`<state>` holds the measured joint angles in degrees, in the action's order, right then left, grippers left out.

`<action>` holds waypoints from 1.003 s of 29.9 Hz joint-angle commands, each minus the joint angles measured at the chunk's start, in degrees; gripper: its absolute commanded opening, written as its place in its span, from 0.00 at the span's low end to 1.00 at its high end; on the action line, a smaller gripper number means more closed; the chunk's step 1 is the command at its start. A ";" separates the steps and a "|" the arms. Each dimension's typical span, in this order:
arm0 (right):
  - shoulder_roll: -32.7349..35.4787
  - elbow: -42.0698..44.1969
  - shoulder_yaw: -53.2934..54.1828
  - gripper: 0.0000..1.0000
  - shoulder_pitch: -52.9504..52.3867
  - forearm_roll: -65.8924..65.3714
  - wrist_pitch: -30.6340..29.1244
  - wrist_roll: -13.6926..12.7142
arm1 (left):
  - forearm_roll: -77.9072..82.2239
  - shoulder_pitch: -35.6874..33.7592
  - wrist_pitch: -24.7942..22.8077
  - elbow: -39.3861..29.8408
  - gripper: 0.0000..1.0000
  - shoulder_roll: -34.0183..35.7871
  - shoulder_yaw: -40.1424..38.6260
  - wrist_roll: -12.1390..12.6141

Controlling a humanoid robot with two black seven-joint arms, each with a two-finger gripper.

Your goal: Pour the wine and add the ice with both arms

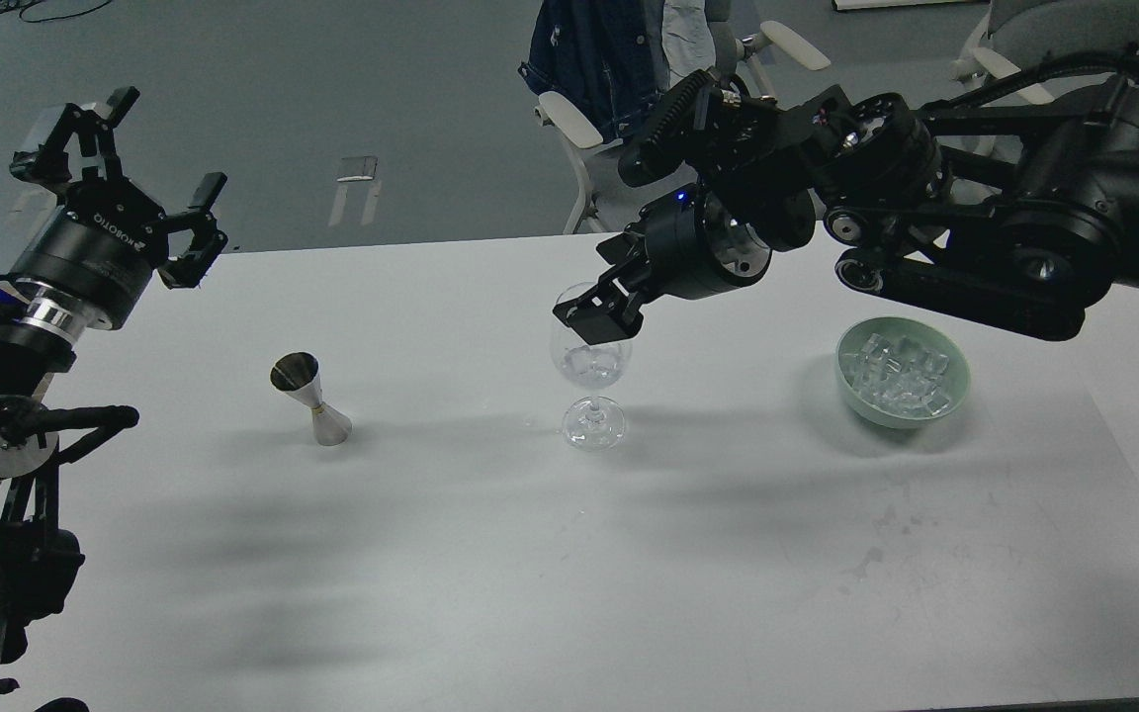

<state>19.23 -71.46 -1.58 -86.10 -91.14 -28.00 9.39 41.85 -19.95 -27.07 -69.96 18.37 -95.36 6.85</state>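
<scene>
A clear wine glass (590, 368) stands upright mid-table with clear ice cubes (584, 362) in its bowl. Any wine in it cannot be told from the ice. My right gripper (593, 318) hangs just over the glass's rim, fingers pointing down-left and wide apart, nothing visible between them. A pale green bowl (955, 396) at the right holds several ice cubes (901, 381). A steel jigger (313, 400) stands upright left of the glass. My left gripper (149, 168) is open and empty, raised at the table's far left, well away from the jigger.
The white table (569, 574) has its far edge just behind the glass. Office chairs, one with a dark jacket (594, 59), stand behind it. My right arm's thick links (975, 237) hang over the bowl's far side.
</scene>
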 commanded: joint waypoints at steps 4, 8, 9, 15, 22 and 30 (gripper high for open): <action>0.72 1.76 6.49 0.84 -2.84 0.79 0.00 0.02 | -0.01 0.00 0.00 0.00 0.98 0.61 0.00 0.01; 3.09 10.70 19.21 0.99 -3.38 0.88 0.00 0.10 | -0.36 -0.18 0.26 0.09 0.98 1.76 0.00 0.01; 3.09 10.73 19.25 0.99 -3.37 0.88 0.00 0.10 | -0.37 -0.18 0.26 0.09 0.98 1.76 0.00 0.01; 2.74 30.05 39.45 1.00 -2.23 6.14 0.00 0.63 | 0.07 -1.93 0.70 0.97 0.98 4.04 0.35 0.18; 2.57 38.86 45.88 1.00 2.51 26.87 2.14 0.89 | 0.16 -8.69 2.28 6.94 0.98 4.57 4.92 0.18; -1.29 38.94 46.40 1.00 11.20 51.65 18.75 1.86 | -0.36 -19.94 3.07 17.21 0.98 3.35 10.54 0.01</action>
<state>19.51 -32.62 44.33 -77.30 -45.87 -13.29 10.53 41.93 -36.73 -24.10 -55.69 22.58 -86.02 6.88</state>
